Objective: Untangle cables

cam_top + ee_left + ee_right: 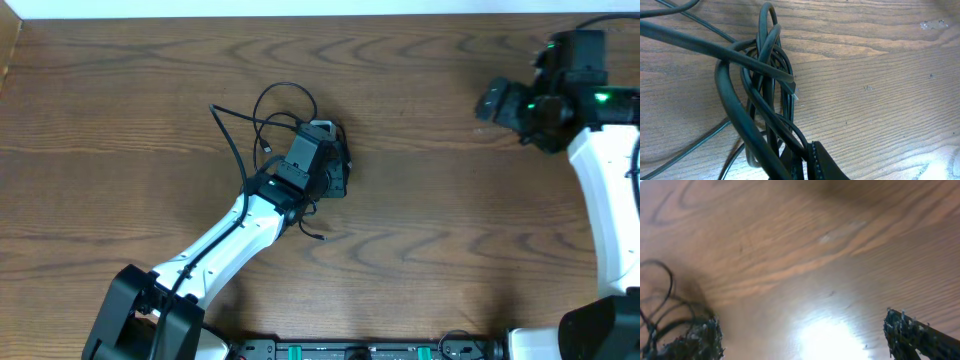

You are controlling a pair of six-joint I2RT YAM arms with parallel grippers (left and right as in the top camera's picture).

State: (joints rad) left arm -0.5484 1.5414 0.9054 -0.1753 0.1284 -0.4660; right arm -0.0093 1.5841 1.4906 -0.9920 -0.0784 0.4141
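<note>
One table. Two arms: left arm, right arm. Two pincers: left pincer, right pincer. One cable tangle: several black cords, number unclear.

Inspection finding: no legible text, label, brand, number or sign in any view. Nothing readable is printed on the cables or on the bench.
</note>
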